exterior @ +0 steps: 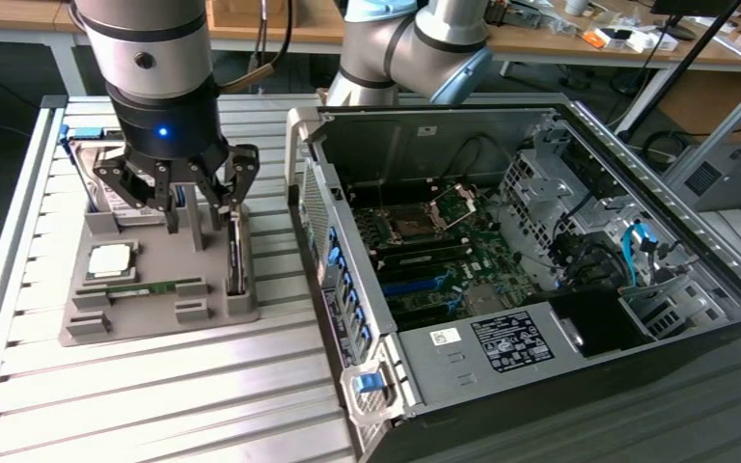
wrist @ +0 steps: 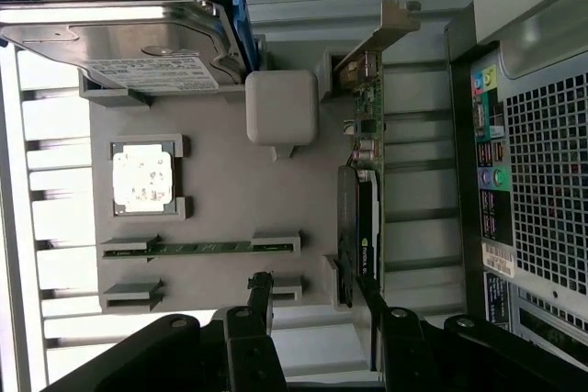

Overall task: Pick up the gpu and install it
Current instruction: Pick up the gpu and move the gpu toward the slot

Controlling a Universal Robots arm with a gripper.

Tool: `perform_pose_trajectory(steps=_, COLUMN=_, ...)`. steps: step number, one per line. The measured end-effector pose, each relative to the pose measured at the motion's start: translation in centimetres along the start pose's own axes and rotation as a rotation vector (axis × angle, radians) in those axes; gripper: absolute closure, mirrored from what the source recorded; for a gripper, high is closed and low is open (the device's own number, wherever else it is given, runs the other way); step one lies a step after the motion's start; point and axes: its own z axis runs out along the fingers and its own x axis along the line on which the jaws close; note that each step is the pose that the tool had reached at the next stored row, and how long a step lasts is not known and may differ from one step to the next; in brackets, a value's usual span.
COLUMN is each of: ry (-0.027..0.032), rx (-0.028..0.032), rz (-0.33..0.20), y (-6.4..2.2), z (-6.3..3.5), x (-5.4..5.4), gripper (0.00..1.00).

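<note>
Slatted worktop [exterior: 151,395] holds a grey tray [exterior: 235,307], the gpu [exterior: 233,256] standing on edge in its slot. We see our gripper [exterior: 201,217] spread wide above; one finger [wrist: 367,305] looks over it (not beside), risking a crush.

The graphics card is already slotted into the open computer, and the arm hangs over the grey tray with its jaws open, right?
Not quite. The gpu is not in the computer; it stands on edge in the grey tray, as the wrist view shows. The rest is right: the arm hangs over that tray with its jaws open.
</note>
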Motion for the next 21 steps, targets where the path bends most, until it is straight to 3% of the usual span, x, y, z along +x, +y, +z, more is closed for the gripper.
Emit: perform_pose_trajectory(steps=21, ry=0.0000, rx=0.0000, rz=0.000, y=-0.02, z=0.57, x=-0.05, gripper=0.52)
